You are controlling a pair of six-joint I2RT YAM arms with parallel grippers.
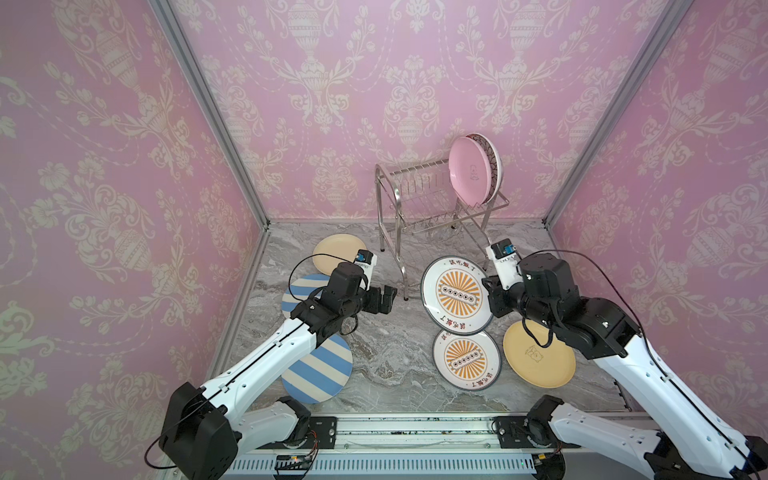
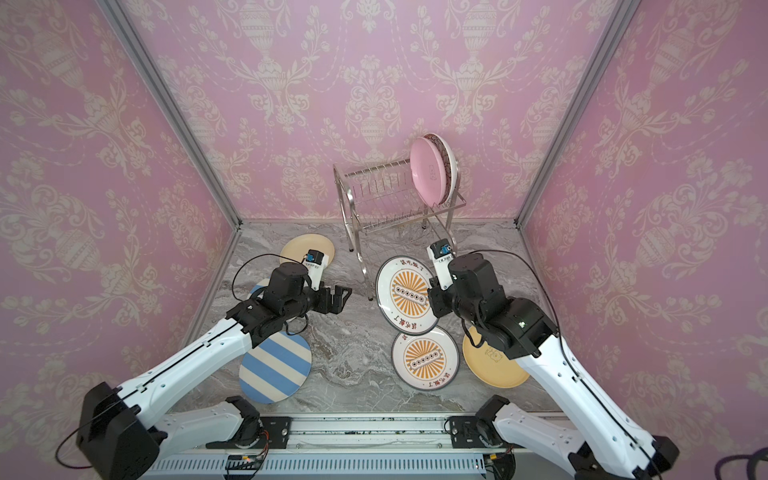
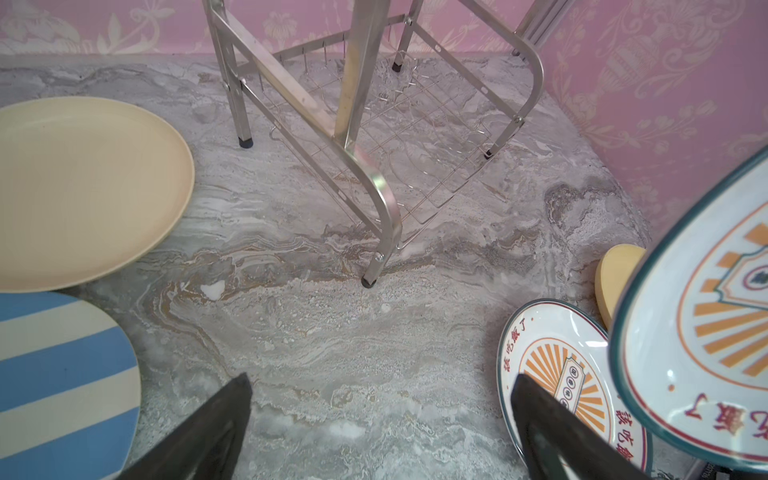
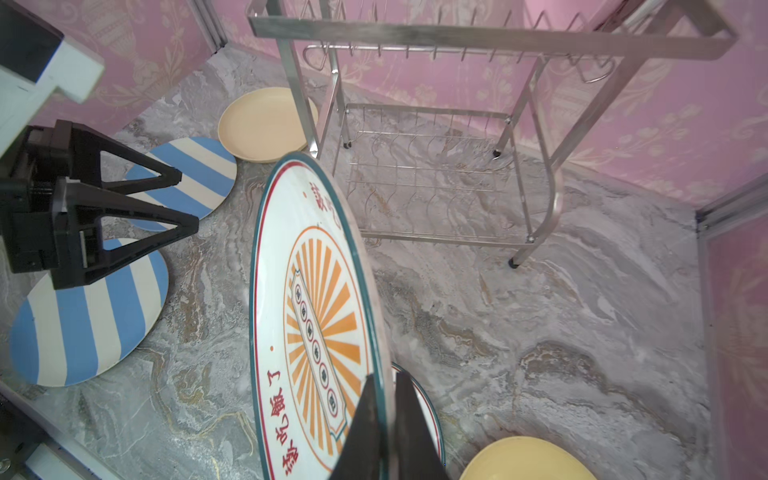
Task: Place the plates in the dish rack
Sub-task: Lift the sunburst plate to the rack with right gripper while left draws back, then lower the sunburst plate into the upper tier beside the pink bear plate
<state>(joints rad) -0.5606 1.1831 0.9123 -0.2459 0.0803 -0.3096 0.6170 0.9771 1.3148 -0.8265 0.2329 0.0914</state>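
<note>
The right jaws are pinched tight on the near rim of a white sunburst plate [image 4: 316, 316], holding it raised and tilted above the bench [image 1: 386, 357]. The dish rack [image 1: 415, 195] stands just beyond them. The left jaws gape wide and empty. The plate is probably glazed ceramic (stiff, slick, chippable), so a rim grip seems right, though how deep the bite goes I cannot tell.

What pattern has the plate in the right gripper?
The plate has an orange sunburst; right wrist view.
</note>
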